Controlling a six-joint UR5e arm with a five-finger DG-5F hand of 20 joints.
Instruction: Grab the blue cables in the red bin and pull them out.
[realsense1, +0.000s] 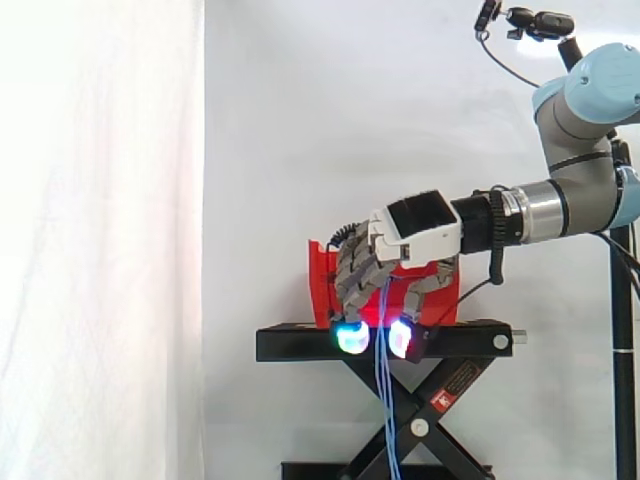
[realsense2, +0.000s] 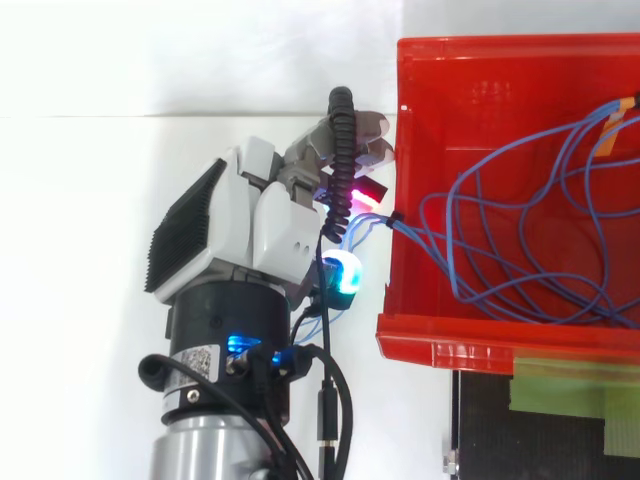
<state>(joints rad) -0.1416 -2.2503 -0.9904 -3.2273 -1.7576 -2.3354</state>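
Nearest in the side view, the hand (realsense1: 415, 232) is seen in front of the red bin (realsense1: 318, 285). Its fingers are curled downward, so that the glowing fingertips (realsense1: 350, 337) lie level with the near edge of the black stand (realsense1: 290, 343). The blue cables (realsense1: 384, 400) appear to hang loose between the parted fingertips. From the hand the strands are seen hanging straight down past the stand's near edge, in front of its crossed legs. From above, the hand is found just outside the bin's wall on the view's left, and the cables are drawn as a tight bundle over that wall's rim to the fingers. Further in, the rest of the cables are laid in loose loops across the bin's floor. The bin is carried on the stand, where a strip of green tape (realsense2: 575, 385) is seen just beside the bin. The white curtain (realsense1: 100, 240) is hung on the left of the side view
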